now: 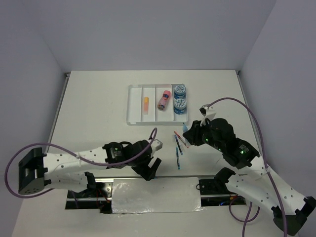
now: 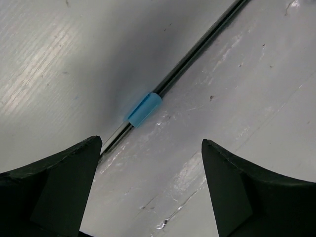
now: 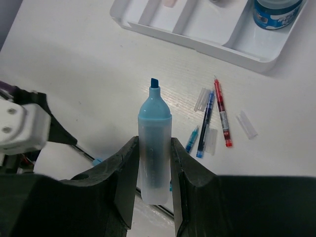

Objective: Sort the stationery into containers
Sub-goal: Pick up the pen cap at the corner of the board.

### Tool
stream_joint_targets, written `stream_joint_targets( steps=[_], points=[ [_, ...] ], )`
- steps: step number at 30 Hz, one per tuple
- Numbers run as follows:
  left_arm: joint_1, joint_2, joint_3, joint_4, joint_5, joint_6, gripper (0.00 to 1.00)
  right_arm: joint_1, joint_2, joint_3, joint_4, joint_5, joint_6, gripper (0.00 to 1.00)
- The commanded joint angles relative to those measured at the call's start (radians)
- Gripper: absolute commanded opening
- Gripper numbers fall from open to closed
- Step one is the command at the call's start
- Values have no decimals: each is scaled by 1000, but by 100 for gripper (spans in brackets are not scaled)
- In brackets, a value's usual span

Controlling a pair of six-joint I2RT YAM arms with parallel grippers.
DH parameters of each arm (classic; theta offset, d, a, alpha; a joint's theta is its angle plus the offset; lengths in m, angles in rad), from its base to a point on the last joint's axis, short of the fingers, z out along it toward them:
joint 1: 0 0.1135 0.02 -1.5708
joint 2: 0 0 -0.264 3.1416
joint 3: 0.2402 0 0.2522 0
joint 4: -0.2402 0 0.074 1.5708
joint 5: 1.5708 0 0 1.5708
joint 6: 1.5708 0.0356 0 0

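Light-blue translucent plastic marker (image 3: 154, 118): clamped between both fingers of my right tool (image 3: 154, 145), which is closed partway onto its barrel. The dark blue chisel tip is bare and sticks out past the fingertips.

The right tool sits right of centre, just near of the tray's right near corner.

On the white surface (image 1: 98, 108) beside the marker:
- thin red pen (image 3: 222, 113)
- thin dark blue pen (image 3: 205, 123) beside it, roughly parallel
- light-blue pen near of them
- small clear plastic caps (image 3: 202, 99) lying loose among them

White rectangular tray with four long compartments (image 1: 136, 104), far of the pens at mid-surface, counting from the left:
- second compartment: orange eraser (image 1: 146, 104)
- third: pink cylinder (image 1: 164, 99), lying tilted
- fourth: two round blue patterned jars (image 1: 179, 91), one behind the other

My left tool (image 2: 150, 143) is spread wide with nothing between its fingers. It is low at the near edge, left of the pens. Below it a thin dark strip (image 2: 197, 52) runs diagonally, with a light-blue sleeve (image 2: 143, 109) on it. I cannot tell what that strip is.
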Motion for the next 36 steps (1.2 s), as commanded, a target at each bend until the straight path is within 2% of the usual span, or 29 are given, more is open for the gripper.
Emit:
stream_joint_targets(
  steps=[1, 3, 11, 12, 13, 14, 22, 25, 27, 32, 34, 36],
  points=[
    [-11, 60, 27, 74, 44, 85, 95, -5, -30, 39, 8, -44, -30, 0],
    [-16, 112, 38, 79, 30, 96, 89, -5, -41, 39, 3, -49, -36, 0],
    [-17, 262, 36, 137, -16, 114, 82, -5, -81, 56, -11, -75, -53, 0],
    [-17, 270, 32, 148, -14, 114, 79, -5, -87, 57, -12, -75, -53, 0],
    [-17, 284, 26, 161, -8, 114, 71, -7, -90, 57, -15, -77, -55, 0],
    [-19, 290, 22, 166, -7, 116, 69, -5, -95, 59, -18, -77, -58, 0],
    [-32, 316, -19, 186, -2, 99, 63, -5, -106, 75, -23, -84, -64, 0],
    [-46, 325, -36, 183, -21, 77, 55, -5, -100, 83, -25, -91, -66, 0],
    [-48, 335, -44, 180, -30, 67, 45, -5, -100, 83, -19, -92, -66, 0],
    [-52, 355, -50, 163, -63, 39, 37, -5, -96, 89, -14, -103, -66, 0],
    [-52, 352, -47, 151, -82, 30, 29, -5, -96, 86, -14, -100, -66, 0],
    [-52, 339, -36, 134, -108, 19, 15, -7, -101, 82, -9, -103, -64, 0]
  ],
)
